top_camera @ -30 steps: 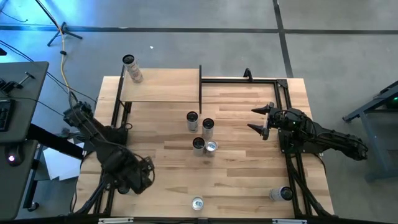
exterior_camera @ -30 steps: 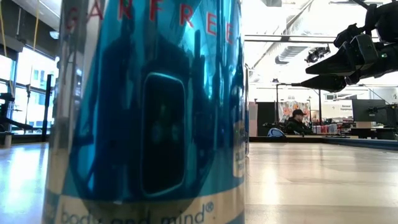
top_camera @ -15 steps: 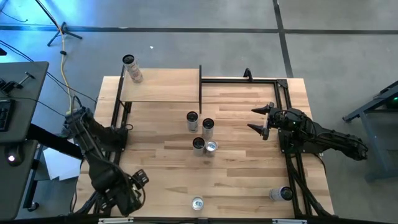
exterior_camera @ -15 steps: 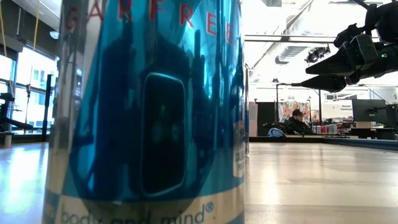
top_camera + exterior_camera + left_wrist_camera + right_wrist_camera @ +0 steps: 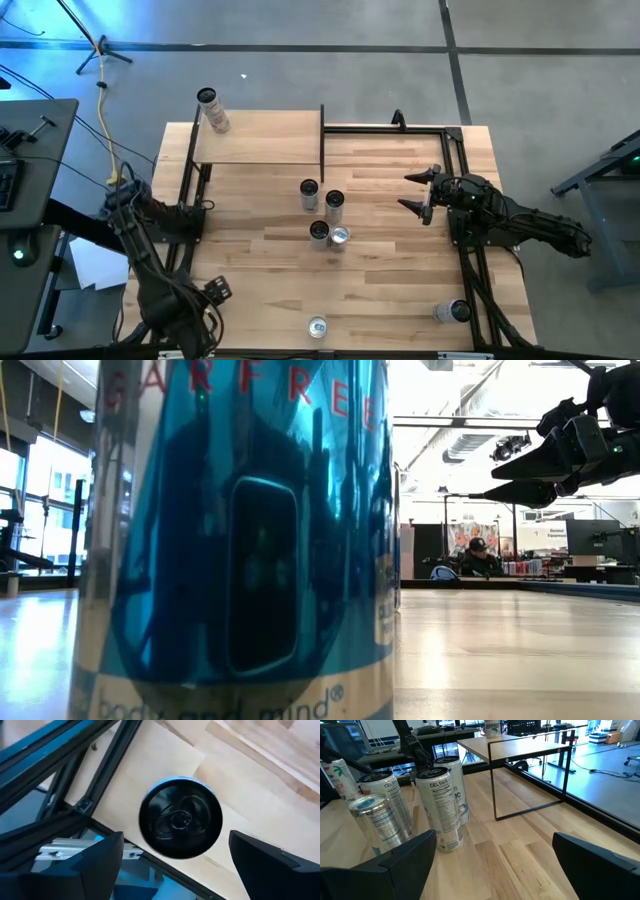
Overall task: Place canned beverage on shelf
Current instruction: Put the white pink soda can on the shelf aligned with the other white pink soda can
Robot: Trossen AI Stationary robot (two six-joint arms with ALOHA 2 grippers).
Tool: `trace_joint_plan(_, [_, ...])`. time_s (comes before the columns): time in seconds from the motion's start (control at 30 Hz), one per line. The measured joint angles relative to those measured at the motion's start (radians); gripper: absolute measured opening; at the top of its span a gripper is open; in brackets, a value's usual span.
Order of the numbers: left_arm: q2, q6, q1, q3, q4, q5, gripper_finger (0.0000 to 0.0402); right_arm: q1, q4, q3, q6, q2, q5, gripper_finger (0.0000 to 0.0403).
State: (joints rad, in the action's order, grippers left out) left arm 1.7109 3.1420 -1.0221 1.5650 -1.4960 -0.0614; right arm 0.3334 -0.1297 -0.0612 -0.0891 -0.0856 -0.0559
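Can (image 5: pixel 180 817) stands at the table's front edge directly below the wide-open left gripper (image 5: pixel 172 865), right gripper (image 5: pixel 418 192) open and waiting mid-table, and a crooked descent could knock it off.

shelf: pale, smooth rectangular wooden board on thin black metal posts (image 5: pixel 262 138), at the bench's far left corner.
can on shelf: slim silver can with a dark top (image 5: pixel 210 108), at the board's far left corner; whether it leans is hard to judge.
cluster: four silver beverage cans (image 5: pixel 325 214), upright, mid-bench.
near edge: one silver can (image 5: pixel 317 327), upright.
near right: one silver can (image 5: pixel 451 312), upright.
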Motion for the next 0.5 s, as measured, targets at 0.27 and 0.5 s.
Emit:
trace_joint_plan(0.27, [0.028, 0.0, -0.003, 0.0, -0.026, 0.02, 0.033, 0.0, 0.0, 0.0, 0.0, 0.0, 0.0, 0.0387])
trace_joint_plan(0.5, [0.077, 0.0, -0.003, 0.0, -0.057, 0.019, 0.033, 0.0, 0.0, 0.0, 0.0, 0.0, 0.0, 0.0387])
